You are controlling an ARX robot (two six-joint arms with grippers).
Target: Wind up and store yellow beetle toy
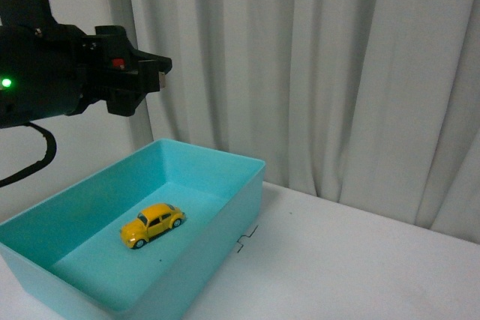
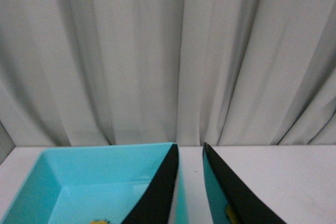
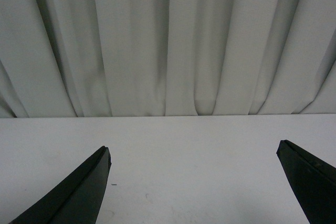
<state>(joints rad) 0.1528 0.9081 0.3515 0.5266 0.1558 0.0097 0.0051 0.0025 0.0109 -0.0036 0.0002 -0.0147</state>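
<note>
Apparently left wrist view crops yellow beetle toy (image 2: 98,222).

The left arm (image 1: 52,80) is a bulky matte-black housing with a lit green light (image 1: 7,82), a small red mark (image 1: 118,63) between that light and its black wedge-shaped fingers (image 2: 160,195), and a black cable (image 1: 41,157) looping beneath the light.

Teal bin (image 1: 251,185) open above, walls fencing the yellow beetle toy (image 1: 152,225) on all sides, left gripper (image 1: 161,73) high above its left side, open bench (image 1: 352,267) right of it, curtain (image 1: 337,73) closing the back.
</note>
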